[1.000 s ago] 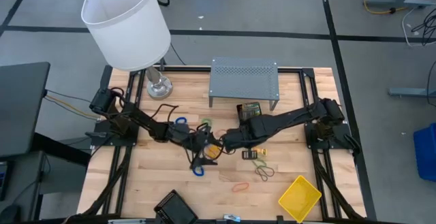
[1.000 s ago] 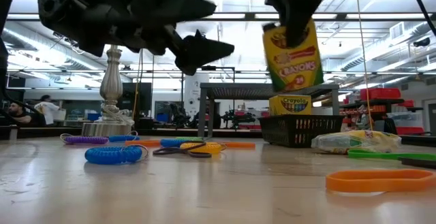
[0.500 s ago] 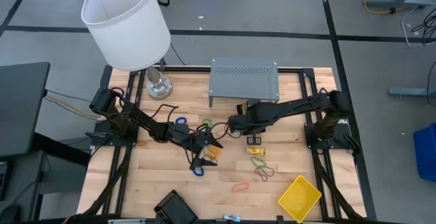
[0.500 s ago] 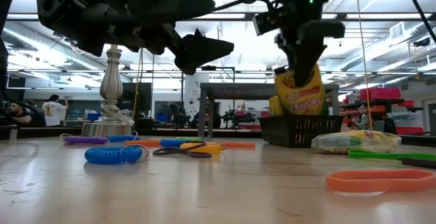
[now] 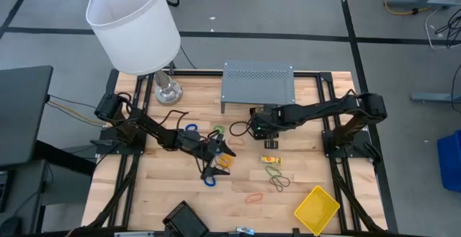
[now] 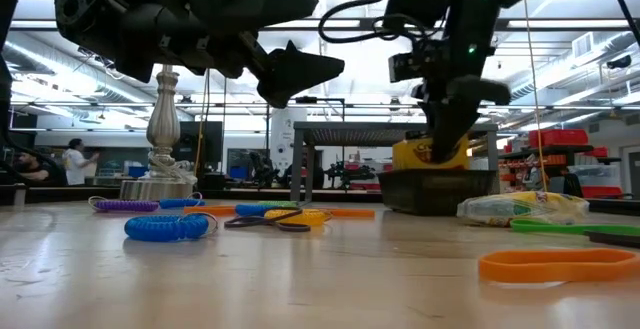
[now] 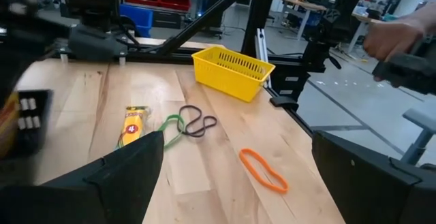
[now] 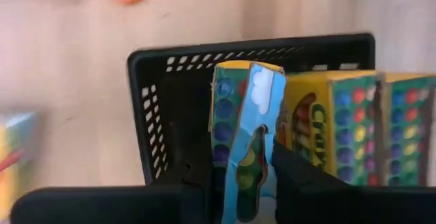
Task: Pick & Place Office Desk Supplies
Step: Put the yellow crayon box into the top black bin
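While the right gripper [image 8: 246,176] lowers a crayon box [image 8: 245,129] into the black mesh tray [image 8: 157,101] beside two boxes already inside, its fingers pinch the box narrowly. Placing step, probably near seated, though the bottom is hidden. Next: release and lift straight up. Left gripper [image 5: 216,159] hovers mid-table, fingers wide, holding nothing.

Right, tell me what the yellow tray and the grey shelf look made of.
Yellow tray: looks like moulded plastic, with slotted walls of one even, fairly matt colour. Grey shelf: probably painted sheet metal, with a thin flat top, rows of punched holes and a matt grey finish.
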You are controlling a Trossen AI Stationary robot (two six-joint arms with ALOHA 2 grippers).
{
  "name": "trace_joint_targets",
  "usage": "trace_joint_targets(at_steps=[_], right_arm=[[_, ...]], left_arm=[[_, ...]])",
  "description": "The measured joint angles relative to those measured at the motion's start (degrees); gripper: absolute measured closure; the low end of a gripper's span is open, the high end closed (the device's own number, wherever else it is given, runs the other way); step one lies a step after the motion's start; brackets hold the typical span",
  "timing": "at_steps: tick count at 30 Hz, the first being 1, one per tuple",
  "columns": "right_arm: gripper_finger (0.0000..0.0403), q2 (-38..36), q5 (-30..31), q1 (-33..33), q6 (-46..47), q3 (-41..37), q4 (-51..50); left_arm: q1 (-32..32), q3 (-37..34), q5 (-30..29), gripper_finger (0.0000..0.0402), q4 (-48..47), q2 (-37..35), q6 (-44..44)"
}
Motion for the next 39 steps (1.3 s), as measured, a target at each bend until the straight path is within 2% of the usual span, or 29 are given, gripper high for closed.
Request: trace_joint_targets(at_steps=[2, 6, 10, 13, 17, 21, 27, 34, 39], right_arm=[[0.032, 0.0, 2.6, -0.8, 0.0, -0.3, 0.8], [0.0318, -0.1, 3.8, -2.3, 1.3, -0.4, 0.6], [0.0236, 0.0, 3.8, -2.8, 3.8, -0.6, -0.1], [0.0178, 0.0, 6.1, -2.6, 6.2, -0.6, -0.6], [0.0149, 0.0, 10.4, -1.1, 9.1, -0.6, -1.9], [0.0159, 0.0, 15.4, 1.1, 10.8, -0.6, -2.4], [0.0199, 0.0, 22.4, 4.1, 14.2, -0.5, -2.8], [0.025, -0.1, 25.7, 6.2, 19.3, -0.4, -4.2], [0.0279, -0.1, 30.0, 7.5, 25.5, 1.9, -10.1]], left_arm=[[0.0, 0.0, 0.0, 0.0028, 0.2, 0.0, 0.0], [0.0, 0.0, -0.1, 0.0028, 0.3, 0.0, 0.0], [0.0, 0.0, 0.0, 0.0028, 0.3, 0.0, -0.4], [0.0, 0.0, 0.9, 0.0028, 0.2, 0.0, -0.4], [0.0, 0.0, 1.0, 0.0028, 0.2, 0.0, -0.4], [0.0, 0.0, 1.0, 0.0028, 0.2, 0.0, -0.4], [0.0, 0.0, 1.0, 0.0028, 0.2, 0.0, -0.3], [0.0, 0.0, 1.0, 0.0028, 0.2, 0.0, -0.4], [0.0, 0.0, 1.0, 0.0028, 0.2, 0.0, -0.4]])
